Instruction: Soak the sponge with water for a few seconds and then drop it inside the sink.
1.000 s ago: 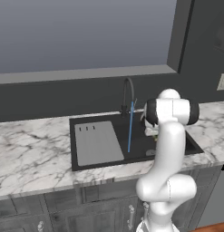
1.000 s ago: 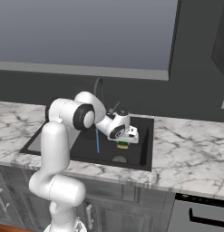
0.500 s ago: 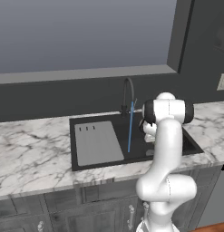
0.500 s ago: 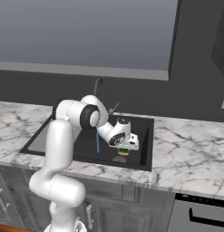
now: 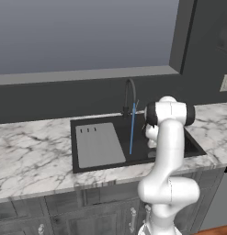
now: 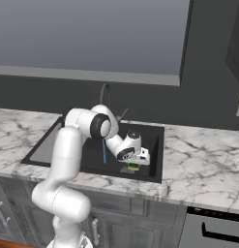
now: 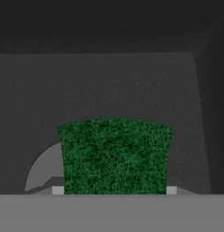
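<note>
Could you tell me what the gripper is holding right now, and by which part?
The gripper holds the sponge, clamped across its two side faces over the sink.

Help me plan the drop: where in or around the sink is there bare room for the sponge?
The gripper holds the sponge over the sink's right half; the dark floor below looks bare. The ribbed drainboard on the left lies bare, as does the marble counter to the right. It is crowded mid-basin, around the water and faucet.
</note>
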Controlling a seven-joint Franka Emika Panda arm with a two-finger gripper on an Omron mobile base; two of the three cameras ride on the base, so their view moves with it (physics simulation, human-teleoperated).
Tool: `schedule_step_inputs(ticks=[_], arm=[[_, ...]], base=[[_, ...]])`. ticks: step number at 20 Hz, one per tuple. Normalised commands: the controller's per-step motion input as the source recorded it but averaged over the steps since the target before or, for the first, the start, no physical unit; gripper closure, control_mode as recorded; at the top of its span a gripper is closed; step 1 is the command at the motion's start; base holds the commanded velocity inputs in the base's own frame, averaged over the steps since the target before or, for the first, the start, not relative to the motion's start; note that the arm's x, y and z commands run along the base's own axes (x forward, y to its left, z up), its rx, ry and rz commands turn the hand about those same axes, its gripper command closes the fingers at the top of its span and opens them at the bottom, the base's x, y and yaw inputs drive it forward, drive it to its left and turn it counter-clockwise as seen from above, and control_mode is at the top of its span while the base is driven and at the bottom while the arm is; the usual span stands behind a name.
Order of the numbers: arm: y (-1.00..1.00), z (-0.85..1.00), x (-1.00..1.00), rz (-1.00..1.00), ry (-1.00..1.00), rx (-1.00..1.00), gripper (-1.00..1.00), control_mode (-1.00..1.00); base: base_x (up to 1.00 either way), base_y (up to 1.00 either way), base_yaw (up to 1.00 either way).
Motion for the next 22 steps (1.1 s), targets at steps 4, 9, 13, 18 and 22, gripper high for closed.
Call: schedule_step_inputs(ticks=[4,9,13,18,22], arm=[[-0.14,-0.19,0.00,0.00,0.00,0.00,1.00,-1.00],[-0.09,-0.10,0.00,0.00,0.00,0.00,1.00,-1.00],[-0.03,-0.17,0.00,0.00,0.00,0.00,1.00,-1.00],[0.00,-0.30,0.00,0.00,0.00,0.00,1.00,-1.00],[0.00,-0.12,0.00,0.00,0.00,0.00,1.00,-1.00]], base=[[0.00,0.00,0.00],[0.00,0.00,0.00],[0.00,0.00,0.00],[0.00,0.00,0.00],[0.00,0.00,0.00]])
